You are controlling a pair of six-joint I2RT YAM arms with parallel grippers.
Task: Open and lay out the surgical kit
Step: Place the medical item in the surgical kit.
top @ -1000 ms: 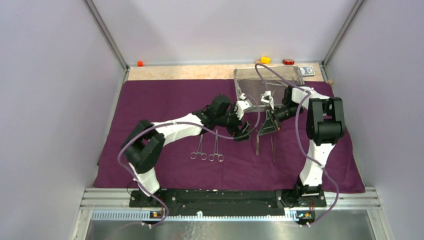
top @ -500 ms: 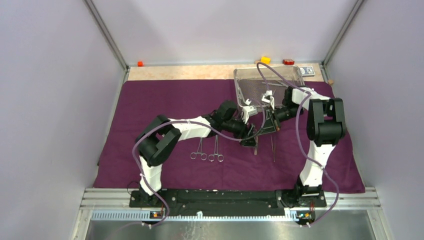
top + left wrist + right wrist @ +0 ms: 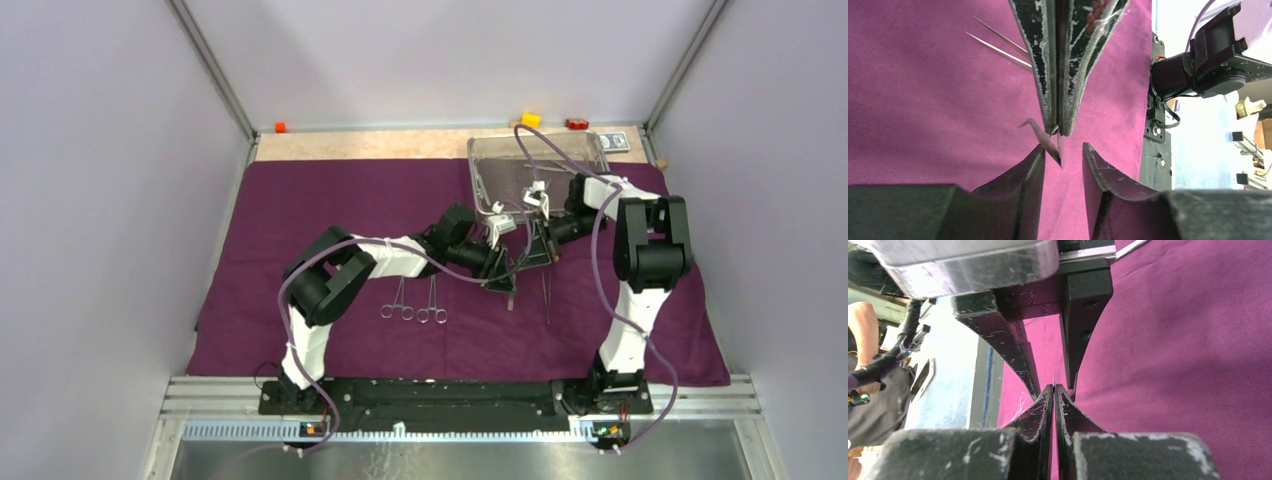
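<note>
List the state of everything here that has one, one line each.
purple cloth wrap, unfolded and spread flat.
wire-mesh tray, upright at the cloth's far right.
ring-handled clamps, lying side by side on the cloth.
tweezers, lying on the cloth.
slim steel instrument, pinched at one end.
right pincer, shut on the slim steel instrument.
left pincer, open, fingers either side of the instrument's free end.

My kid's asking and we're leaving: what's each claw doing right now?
Left gripper: partly open, jaws either side of a slim steel instrument.
Right gripper: shut on that slim steel instrument.
</note>
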